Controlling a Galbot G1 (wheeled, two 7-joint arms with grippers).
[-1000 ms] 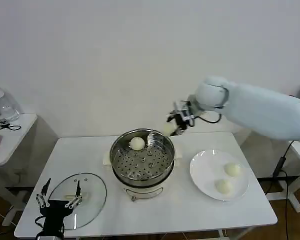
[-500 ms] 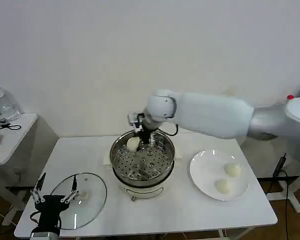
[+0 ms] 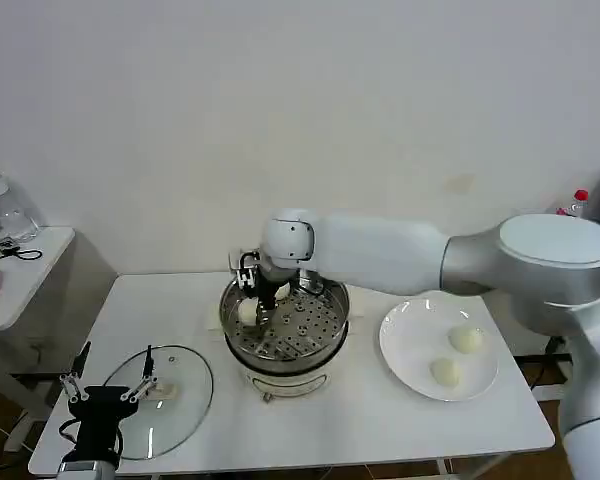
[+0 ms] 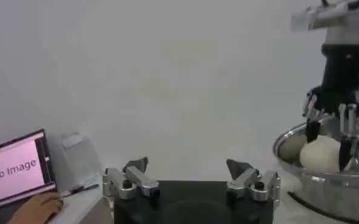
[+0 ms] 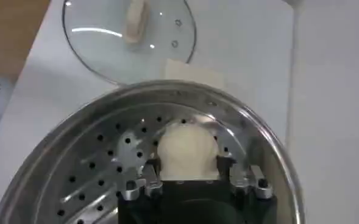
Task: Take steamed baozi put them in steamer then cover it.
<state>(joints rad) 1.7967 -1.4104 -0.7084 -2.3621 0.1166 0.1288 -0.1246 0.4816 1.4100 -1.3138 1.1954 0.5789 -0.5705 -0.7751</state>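
At 9 o'clock inside the steamer (image 3: pixel 286 325), right gripper (image 3: pixel 250 303) has jaws clamped on a baozi (image 3: pixel 248 311) just above the perforated tray, so next: release & fetch plate (image 3: pixel 405 345) buns; left gripper (image 3: pixel 108 395), jaws apart, waits over the cover (image 3: pixel 170 390) at the table's 7 o'clock.

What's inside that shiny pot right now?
A perforated tray lines the steamer. One baozi sits near its rim, between the right gripper's fingers. The gripper hides whatever lies behind it; a second bun can't be confirmed.
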